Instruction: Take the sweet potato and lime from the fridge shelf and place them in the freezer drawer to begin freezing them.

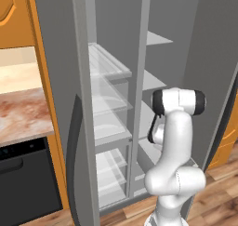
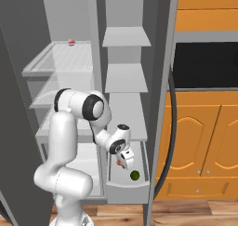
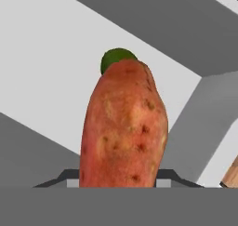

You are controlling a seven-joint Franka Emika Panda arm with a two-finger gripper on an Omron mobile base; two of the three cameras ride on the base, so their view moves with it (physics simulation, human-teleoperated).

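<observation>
Pincer clamped on mottled reddish-orange sweet potato; dark green lime beyond.

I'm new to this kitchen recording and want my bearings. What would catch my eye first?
The reddish-orange oval sweet potato looms up in the hand view, clamped in the two-finger gripper, which hangs over the pale grey freezer drawer low in the narrower compartment. The small dark green lime already lies in that drawer, beside the gripper.
</observation>
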